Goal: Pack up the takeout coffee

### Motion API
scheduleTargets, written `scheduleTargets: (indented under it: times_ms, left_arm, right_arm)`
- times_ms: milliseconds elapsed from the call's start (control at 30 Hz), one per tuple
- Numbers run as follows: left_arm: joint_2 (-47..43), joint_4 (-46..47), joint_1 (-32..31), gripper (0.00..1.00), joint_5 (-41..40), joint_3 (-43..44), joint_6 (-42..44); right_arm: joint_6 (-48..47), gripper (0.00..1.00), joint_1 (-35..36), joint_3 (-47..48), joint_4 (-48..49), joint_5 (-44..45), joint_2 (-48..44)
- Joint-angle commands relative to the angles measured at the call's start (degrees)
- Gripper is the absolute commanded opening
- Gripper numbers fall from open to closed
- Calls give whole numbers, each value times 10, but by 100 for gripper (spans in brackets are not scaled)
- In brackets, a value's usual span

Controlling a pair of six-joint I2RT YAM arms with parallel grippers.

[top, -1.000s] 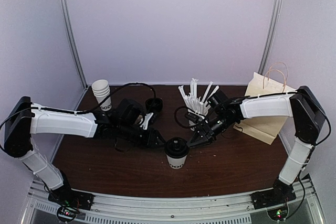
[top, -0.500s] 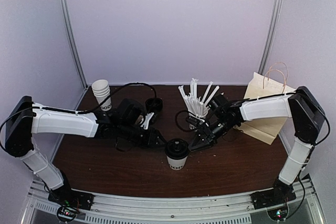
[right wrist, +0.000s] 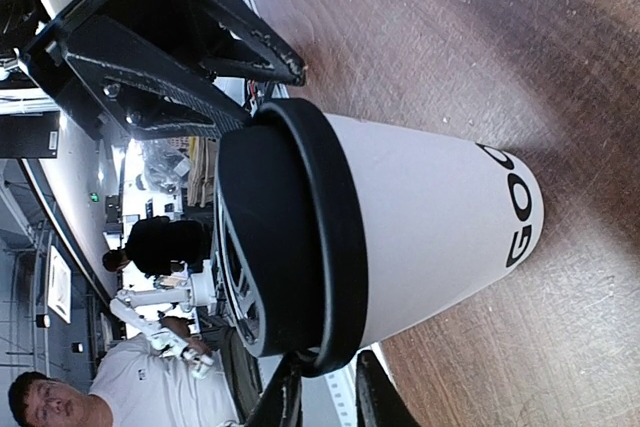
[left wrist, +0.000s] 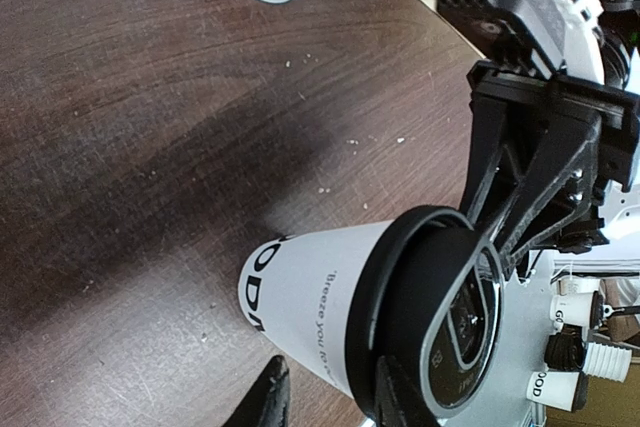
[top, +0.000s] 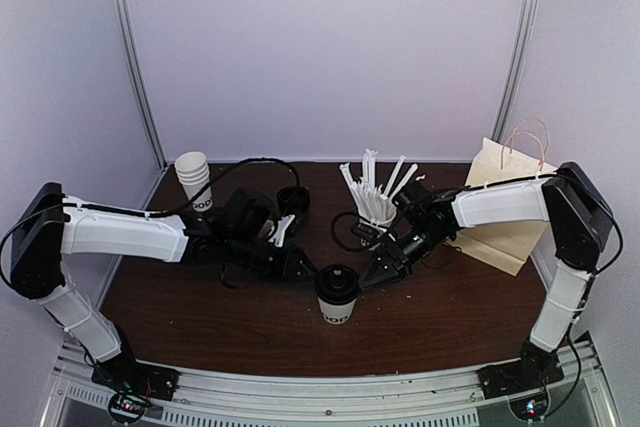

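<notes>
The takeout coffee [top: 338, 293], a white paper cup with a black dome lid, stands upright on the brown table between my two grippers. My left gripper [top: 299, 268] sits low at the cup's left. In the left wrist view the left gripper [left wrist: 335, 402] is open, one finger beside the cup wall [left wrist: 310, 292] and the other at the lid's rim [left wrist: 385, 347]. My right gripper [top: 376, 272] is just right of the lid. In the right wrist view the right gripper [right wrist: 325, 402] shows a narrow gap, with the lid's rim [right wrist: 335, 277] right at its tips.
A stack of lidless white cups [top: 193, 176] stands at the back left. Spare black lids [top: 291, 197] lie behind the left arm. A cup of white straws [top: 377, 207] is just behind the right gripper. A paper bag [top: 512, 209] lies at the right.
The right gripper has stayed just to the right of the lid and its jaws have narrowed. The left jaws have narrowed too. The cup has stayed put.
</notes>
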Motion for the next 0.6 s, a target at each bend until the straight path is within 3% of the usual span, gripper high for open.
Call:
scheduleTargets:
  times_ms: [0,400,567]
  left_arm:
    - [45,-65,0,28,-34,-37,10]
    - [119,-12,5,22,-24,-90,-16]
    - [94,-38,5,26,-41,-70,8]
  right_arm:
    - [-33,18,16,-5,-56,181,72]
    - [-55,17,20,4,-75,216,73]
    - [-69,17,21,15,-79,195,46]
